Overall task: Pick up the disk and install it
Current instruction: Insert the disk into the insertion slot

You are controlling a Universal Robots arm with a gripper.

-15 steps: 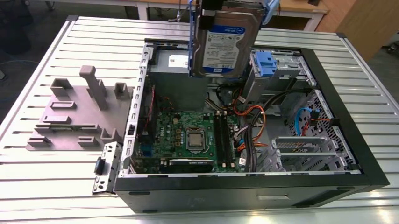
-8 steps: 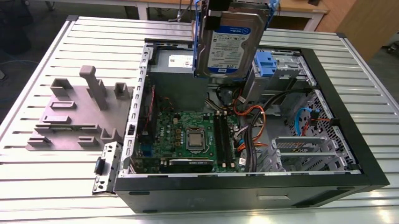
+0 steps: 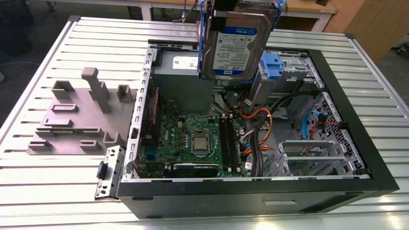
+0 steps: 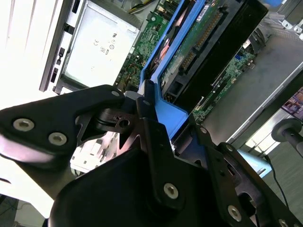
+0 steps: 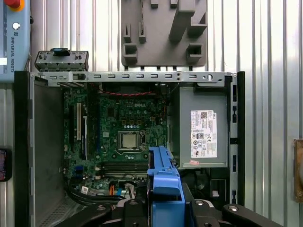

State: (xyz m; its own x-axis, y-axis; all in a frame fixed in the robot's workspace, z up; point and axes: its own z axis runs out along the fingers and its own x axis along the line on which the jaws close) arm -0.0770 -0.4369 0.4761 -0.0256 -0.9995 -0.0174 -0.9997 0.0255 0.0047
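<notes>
Claw [image 4: 150, 111] clamps the disk [image 3: 233, 45] by its blue frame [image 5: 163, 189] (label facing out), holding it upright above the open case [image 3: 211, 203], apparently to clear the cables [image 3: 262, 122].

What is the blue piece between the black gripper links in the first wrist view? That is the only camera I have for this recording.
Observer: It is the blue carrier of the disk. The exterior view shows the silver drive clipped in it, with its white-and-blue label facing that camera.
Operator: Is it installed yet?
Observer: No. In the exterior view it hangs upright above the open computer case and sits in no bay.
Operator: Is it actually gripped?
Observer: Yes. In the second wrist view the gripper is shut on the carrier's blue edge.
</notes>
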